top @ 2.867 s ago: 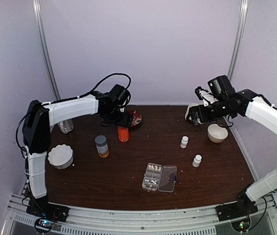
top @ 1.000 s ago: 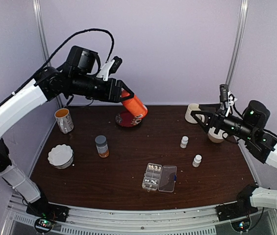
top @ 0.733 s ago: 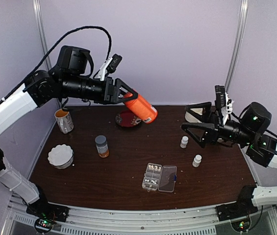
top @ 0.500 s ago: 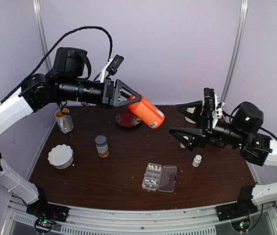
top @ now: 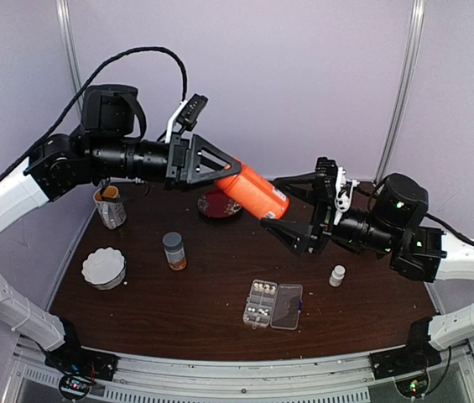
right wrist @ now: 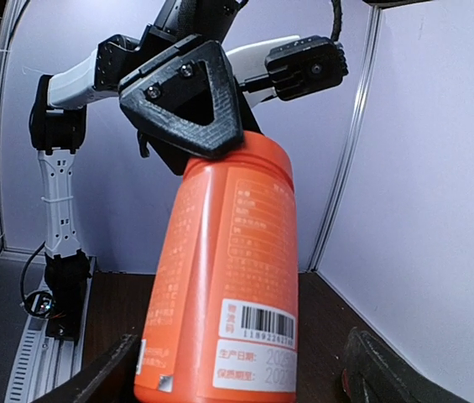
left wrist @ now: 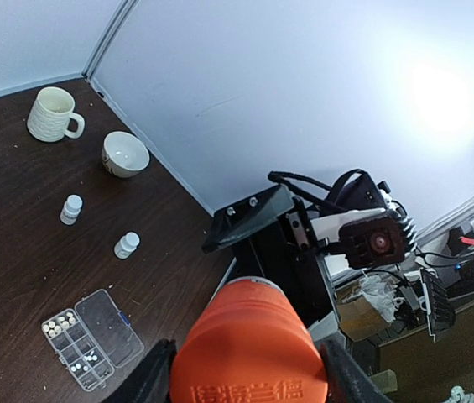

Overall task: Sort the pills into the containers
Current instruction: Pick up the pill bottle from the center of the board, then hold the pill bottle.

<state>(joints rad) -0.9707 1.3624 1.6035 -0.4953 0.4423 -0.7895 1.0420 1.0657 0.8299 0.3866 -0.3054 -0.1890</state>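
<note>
High above the table my left gripper (top: 224, 174) is shut on an orange bottle (top: 253, 191), which points down to the right. In the left wrist view the orange bottle (left wrist: 249, 353) fills the space between my left gripper (left wrist: 249, 374) jaws. My right gripper (top: 291, 210) is open and straddles the bottle's free end. The right wrist view shows a gap on each side between the orange bottle (right wrist: 228, 277) and my right gripper (right wrist: 241, 374). The clear organiser box (top: 287, 306) lies open on the table, with pills (top: 259, 302) in several of its containers. That organiser box (left wrist: 111, 323) and its pills (left wrist: 69, 323) also appear in the left wrist view.
Two small white bottles (left wrist: 71, 208) (left wrist: 126, 244) stand right of the box. A white mug (left wrist: 52, 113) and white bowl (left wrist: 125, 154) sit at the back right. A grey-capped amber bottle (top: 174, 250), a scalloped white bowl (top: 104, 267), a cup (top: 109, 206) and a red plate (top: 220, 204) are on the left half.
My left arm has carried the orange bottle to the right. My right gripper has swung left from the back right and come around the bottle's free end, its jaws narrowing a little.
</note>
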